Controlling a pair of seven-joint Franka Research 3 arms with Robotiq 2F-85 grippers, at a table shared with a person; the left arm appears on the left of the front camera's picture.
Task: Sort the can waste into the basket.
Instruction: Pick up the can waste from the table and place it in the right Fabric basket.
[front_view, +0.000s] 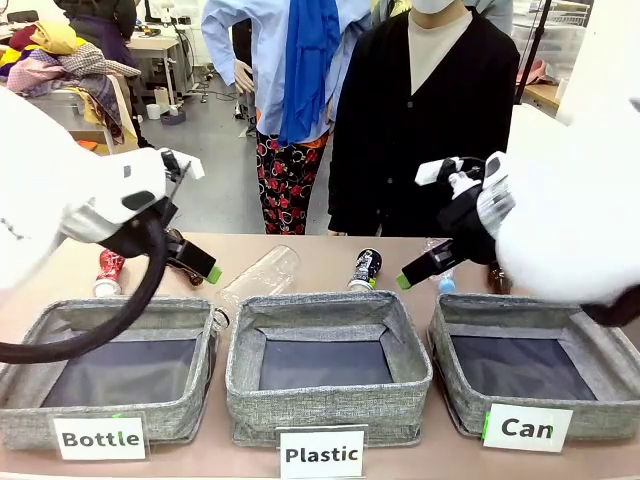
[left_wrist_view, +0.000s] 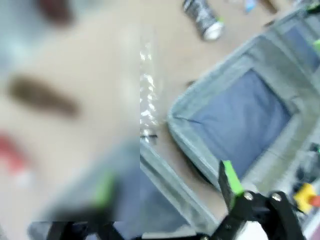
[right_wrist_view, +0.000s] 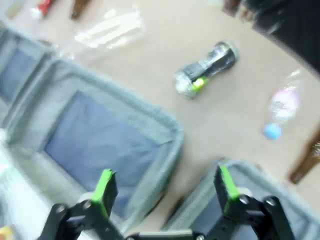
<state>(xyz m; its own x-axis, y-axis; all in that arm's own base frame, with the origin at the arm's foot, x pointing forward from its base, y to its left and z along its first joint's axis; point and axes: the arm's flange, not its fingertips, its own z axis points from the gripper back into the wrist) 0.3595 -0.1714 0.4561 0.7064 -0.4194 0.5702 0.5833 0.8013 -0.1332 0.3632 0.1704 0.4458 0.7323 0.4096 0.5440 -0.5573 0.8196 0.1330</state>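
Observation:
The black can (front_view: 365, 270) lies on the tan table behind the middle bin, also seen as the black can (right_wrist_view: 205, 70) and, blurred, the black can (left_wrist_view: 202, 19). The red can (front_view: 108, 272) lies at the far left, behind the "Bottle" bin. The grey "Can" basket (front_view: 610, 395) stands at the front right with nothing in it. My left gripper (front_view: 200, 265) hovers open above the left bin's back edge. My right gripper (front_view: 415, 272) hangs open between the black can and the basket; the right wrist view shows this gripper (right_wrist_view: 166, 185) over the gap between two bins.
Grey bins labelled "Bottle" (front_view: 30, 400) and "Plastic" (front_view: 330, 405) stand beside the basket. A clear plastic bottle (front_view: 262, 275), a blue-capped plastic bottle (front_view: 445, 283) and a brown bottle (front_view: 493, 275) lie behind the bins. A person in a black cardigan (front_view: 425, 130) stands at the far side.

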